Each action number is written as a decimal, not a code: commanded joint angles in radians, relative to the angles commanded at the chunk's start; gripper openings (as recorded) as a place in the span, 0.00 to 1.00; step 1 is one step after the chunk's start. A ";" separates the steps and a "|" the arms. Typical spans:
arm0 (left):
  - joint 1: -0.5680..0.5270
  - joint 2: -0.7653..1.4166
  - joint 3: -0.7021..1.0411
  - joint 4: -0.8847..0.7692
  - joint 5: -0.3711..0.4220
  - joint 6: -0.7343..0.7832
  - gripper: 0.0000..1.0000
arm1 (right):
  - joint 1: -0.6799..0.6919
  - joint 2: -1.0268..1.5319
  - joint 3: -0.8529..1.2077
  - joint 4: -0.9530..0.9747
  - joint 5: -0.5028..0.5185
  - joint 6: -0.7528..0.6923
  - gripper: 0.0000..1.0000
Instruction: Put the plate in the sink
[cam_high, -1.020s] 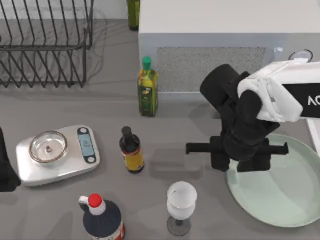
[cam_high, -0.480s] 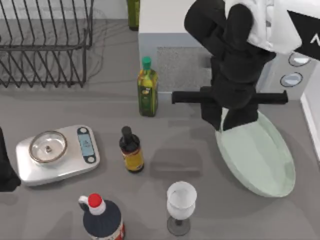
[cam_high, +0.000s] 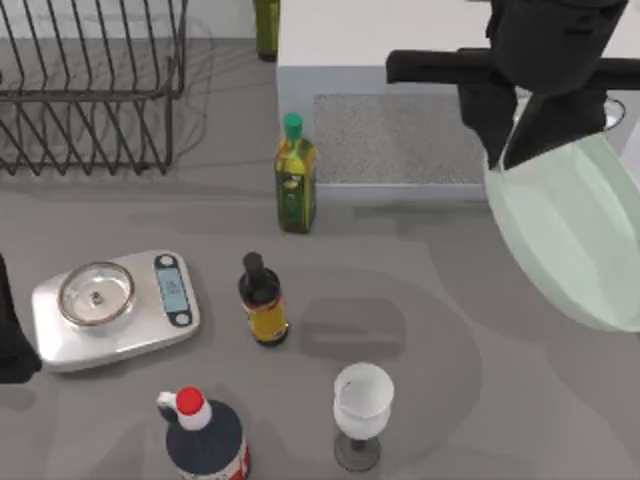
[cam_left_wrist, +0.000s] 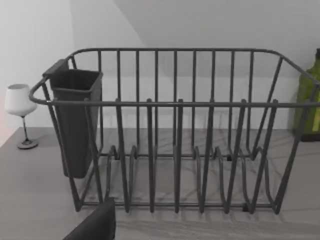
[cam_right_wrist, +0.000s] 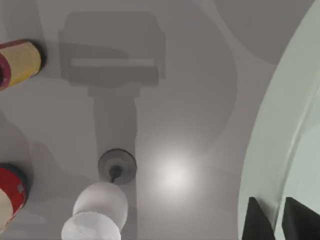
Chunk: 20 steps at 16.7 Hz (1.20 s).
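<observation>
Clamped on the near edge of the plate (cam_high: 580, 240), the jaws of the right gripper (cam_high: 520, 150) pinch its raised rim from both faces; the right wrist view shows the two dark fingertips (cam_right_wrist: 257, 222) set either side of that rim, with the plate (cam_right_wrist: 280, 150) sweeping away as a pale mint-green arc. From above, the plate hangs tilted below the gripper at the table's right side, clear of the grey countertop (cam_high: 400, 300), its upper edge reaching over the right corner of the microwave (cam_high: 400, 135) and its lower edge running off the picture's right border. The left arm (cam_high: 10, 330) sits parked at the table's left edge, and whether its fingers are open cannot be told; its wrist camera faces the wire dish rack (cam_left_wrist: 175, 130). On the counter stand an olive oil bottle (cam_high: 294, 175), a small dark sauce bottle (cam_high: 263, 300), a red-capped bottle (cam_high: 203, 435), a wine glass (cam_high: 361, 410) and a kitchen scale (cam_high: 115, 308).
</observation>
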 joint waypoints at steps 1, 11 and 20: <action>0.000 0.000 0.000 0.000 0.000 0.000 1.00 | -0.002 -0.003 0.019 -0.019 0.000 -0.001 0.00; 0.000 0.000 0.000 0.000 0.000 0.000 1.00 | -0.096 0.026 0.113 -0.095 0.023 -0.036 0.00; 0.000 0.000 0.000 0.000 0.000 0.000 1.00 | -0.587 0.475 0.558 -0.169 0.055 -0.418 0.00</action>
